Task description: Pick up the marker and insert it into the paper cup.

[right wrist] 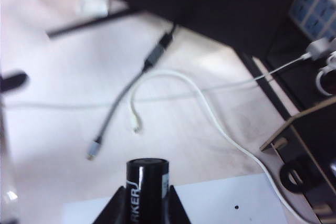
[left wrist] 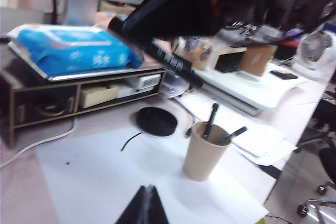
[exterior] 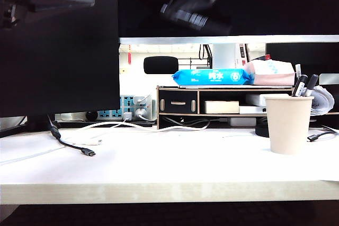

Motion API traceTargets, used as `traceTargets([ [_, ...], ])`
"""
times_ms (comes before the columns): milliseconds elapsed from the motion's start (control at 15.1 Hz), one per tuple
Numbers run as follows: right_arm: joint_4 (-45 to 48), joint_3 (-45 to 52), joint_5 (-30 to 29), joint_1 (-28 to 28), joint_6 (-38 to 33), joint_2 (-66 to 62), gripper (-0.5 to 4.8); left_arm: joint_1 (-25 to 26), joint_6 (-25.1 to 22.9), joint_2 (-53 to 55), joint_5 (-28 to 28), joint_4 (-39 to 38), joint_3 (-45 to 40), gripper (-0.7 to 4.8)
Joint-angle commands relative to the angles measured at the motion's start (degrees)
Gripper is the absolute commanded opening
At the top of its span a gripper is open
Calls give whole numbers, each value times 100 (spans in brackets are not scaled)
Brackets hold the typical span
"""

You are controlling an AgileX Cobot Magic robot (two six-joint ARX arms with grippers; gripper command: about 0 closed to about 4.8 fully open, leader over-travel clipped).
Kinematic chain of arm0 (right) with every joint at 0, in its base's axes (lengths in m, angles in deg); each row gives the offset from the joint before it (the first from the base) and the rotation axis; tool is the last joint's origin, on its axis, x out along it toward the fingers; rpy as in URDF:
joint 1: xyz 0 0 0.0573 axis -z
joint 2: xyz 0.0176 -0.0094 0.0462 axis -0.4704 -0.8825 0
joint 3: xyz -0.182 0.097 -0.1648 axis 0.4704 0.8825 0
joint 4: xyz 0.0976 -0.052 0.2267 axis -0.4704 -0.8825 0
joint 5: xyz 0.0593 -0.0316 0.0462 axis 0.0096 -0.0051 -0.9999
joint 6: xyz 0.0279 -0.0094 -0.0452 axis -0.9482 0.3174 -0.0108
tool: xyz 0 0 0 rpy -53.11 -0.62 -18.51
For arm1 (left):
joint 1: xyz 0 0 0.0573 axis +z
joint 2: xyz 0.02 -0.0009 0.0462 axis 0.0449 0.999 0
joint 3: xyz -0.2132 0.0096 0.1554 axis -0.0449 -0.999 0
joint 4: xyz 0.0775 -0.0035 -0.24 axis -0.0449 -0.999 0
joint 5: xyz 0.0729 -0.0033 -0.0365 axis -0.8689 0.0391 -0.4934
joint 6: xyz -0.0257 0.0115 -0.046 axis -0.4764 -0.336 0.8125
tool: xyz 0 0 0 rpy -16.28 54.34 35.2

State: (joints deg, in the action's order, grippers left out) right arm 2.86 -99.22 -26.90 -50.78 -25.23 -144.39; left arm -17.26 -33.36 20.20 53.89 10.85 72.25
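Clamped between the right gripper's (right wrist: 147, 203) fingers, the marker (right wrist: 147, 182); left gripper (left wrist: 146, 205) pinched closed, empty

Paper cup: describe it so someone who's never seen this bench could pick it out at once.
Start at the white table and look to its right side, in front of the dark wooden shelf carrying the blue wipes pack. The paper cup stands there upright. It is the only plain beige tapered cup in sight, unprinted, with two dark pens sticking up out of its rim.

Right claw (right wrist: 147, 203) clamps the marker (right wrist: 147, 182); left claw (left wrist: 146, 205) hangs closed.
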Motion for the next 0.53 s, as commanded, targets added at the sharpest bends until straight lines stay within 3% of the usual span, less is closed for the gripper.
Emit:
traceTargets([
  [66, -275, -22, -767, 455, -343, 496, 49, -15, 192, -9, 468, 85, 44, -5],
  [265, -437, -22, -907, 861, -426, 938, 49, -179, 269, -9, 476, 260, 46, -5],
  [530, -730, 4, -1593, 1314, -485, 1287, 49, -435, 275, -4, 433, 387, 205, -5],
])
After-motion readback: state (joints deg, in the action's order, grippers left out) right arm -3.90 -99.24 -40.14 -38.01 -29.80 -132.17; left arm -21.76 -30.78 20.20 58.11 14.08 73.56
